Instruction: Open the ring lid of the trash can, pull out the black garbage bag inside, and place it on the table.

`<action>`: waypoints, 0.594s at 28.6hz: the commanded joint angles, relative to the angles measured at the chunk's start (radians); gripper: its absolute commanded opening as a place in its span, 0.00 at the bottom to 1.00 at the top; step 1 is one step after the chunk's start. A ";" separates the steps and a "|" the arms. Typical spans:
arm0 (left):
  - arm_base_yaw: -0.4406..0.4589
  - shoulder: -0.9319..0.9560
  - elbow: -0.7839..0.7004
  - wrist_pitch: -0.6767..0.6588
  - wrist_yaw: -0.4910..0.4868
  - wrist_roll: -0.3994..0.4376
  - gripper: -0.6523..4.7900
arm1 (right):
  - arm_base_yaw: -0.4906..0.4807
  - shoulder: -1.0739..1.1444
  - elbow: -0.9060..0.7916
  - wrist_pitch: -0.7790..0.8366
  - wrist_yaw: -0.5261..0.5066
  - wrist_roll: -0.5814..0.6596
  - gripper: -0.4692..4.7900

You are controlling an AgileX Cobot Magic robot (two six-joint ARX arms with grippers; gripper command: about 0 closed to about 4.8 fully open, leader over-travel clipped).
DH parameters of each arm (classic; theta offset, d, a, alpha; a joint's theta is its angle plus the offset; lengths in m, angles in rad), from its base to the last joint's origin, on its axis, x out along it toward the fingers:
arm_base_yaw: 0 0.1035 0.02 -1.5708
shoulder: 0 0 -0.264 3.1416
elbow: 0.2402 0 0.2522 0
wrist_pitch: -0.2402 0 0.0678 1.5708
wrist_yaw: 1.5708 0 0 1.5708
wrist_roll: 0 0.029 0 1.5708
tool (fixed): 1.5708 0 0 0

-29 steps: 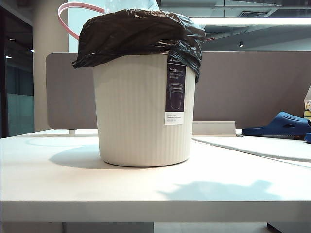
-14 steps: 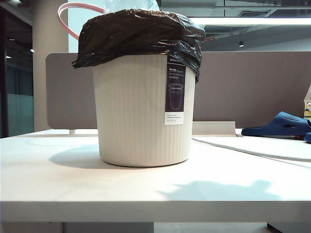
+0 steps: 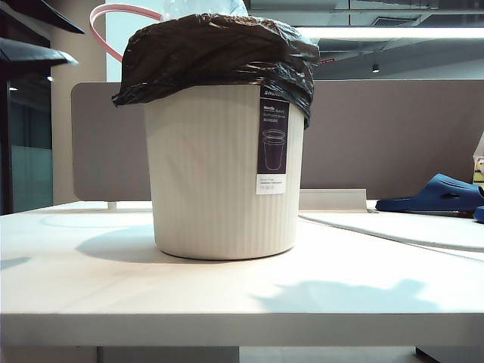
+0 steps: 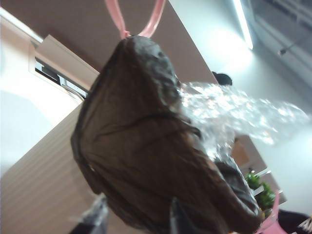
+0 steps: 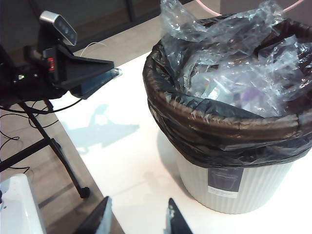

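The trash can (image 3: 223, 170) is standing mid-table (image 3: 91, 295), black garbage bag (image 3: 215, 53) draping its rim, ring lid (image 3: 113, 11) tilting up behind. Left gripper (image 4: 134, 222) is hovering beside the bag, jaws apart. Right gripper (image 5: 136, 217) is hanging near the can, jaws parted, empty.

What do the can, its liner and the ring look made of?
Trash can: looks like matte cream moulded plastic, fine vertical ribs. Black garbage bag: thin glossy plastic film, wrinkled, folded over the rim. Ring lid: smooth pink hoop, probably rigid plastic; only an arc shows behind the bag.
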 commanded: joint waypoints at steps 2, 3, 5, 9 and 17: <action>0.000 0.092 0.003 0.129 0.010 -0.089 0.58 | 0.001 -0.002 0.003 0.018 0.018 -0.013 0.36; 0.000 0.118 0.003 0.153 0.011 -0.103 0.58 | 0.001 -0.001 0.003 0.019 0.018 -0.014 0.36; 0.000 0.160 0.003 0.185 0.011 -0.125 0.58 | 0.001 0.002 0.003 0.019 0.018 -0.016 0.36; 0.000 0.230 0.003 0.242 0.014 -0.152 0.58 | 0.001 0.005 0.003 0.019 0.021 -0.030 0.36; 0.000 0.333 0.003 0.372 0.014 -0.242 0.70 | 0.001 0.016 0.003 0.031 0.021 -0.037 0.36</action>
